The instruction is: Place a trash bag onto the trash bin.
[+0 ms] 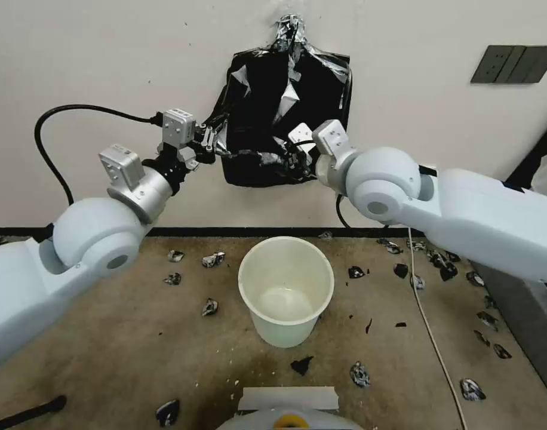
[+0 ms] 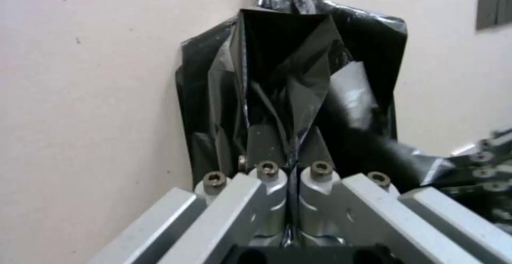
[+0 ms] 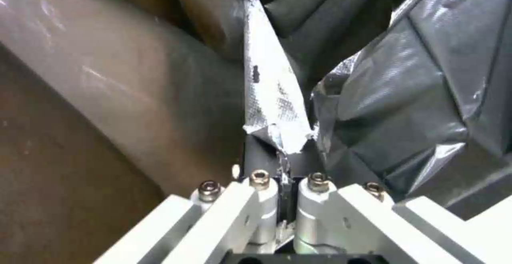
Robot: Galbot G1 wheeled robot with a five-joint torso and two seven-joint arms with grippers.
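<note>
1. Head view, largest first: both arms are raised toward the wall [image 1: 106, 71], left arm [image 1: 76, 251] on your L side, right arm [image 1: 464, 209] on your R.
2. Black bag bundle [image 1: 309, 89] hangs flat on the wall from its bunched top, above and behind the trash bin [image 1: 285, 286].
3. Trash bin stands upright on the brown floor [image 1: 106, 334], mouth open, between the two arms and below both grippers. No bag on it.
4. Trash bag [image 1: 255, 156]: you see its front sheet still on the bundle, its lower part pinched by the two grippers.
5. Left gripper [image 1: 217, 143] sits at the bundle's L edge. Left wrist view: fingers [image 2: 261, 140] pressed together w/ a fold of the trash bag [image 2: 299, 96] pinched between them.
6. Right gripper [image 1: 288, 156] sits at the bundle's lower middle. Right wrist view: gripper [image 3: 285, 156] clamped on a silvery crinkled edge of the trash bag [image 3: 272, 96].
7. Small black scraps [image 1: 212, 259] lie scattered on the floor around the bin; none touch it.
</note>
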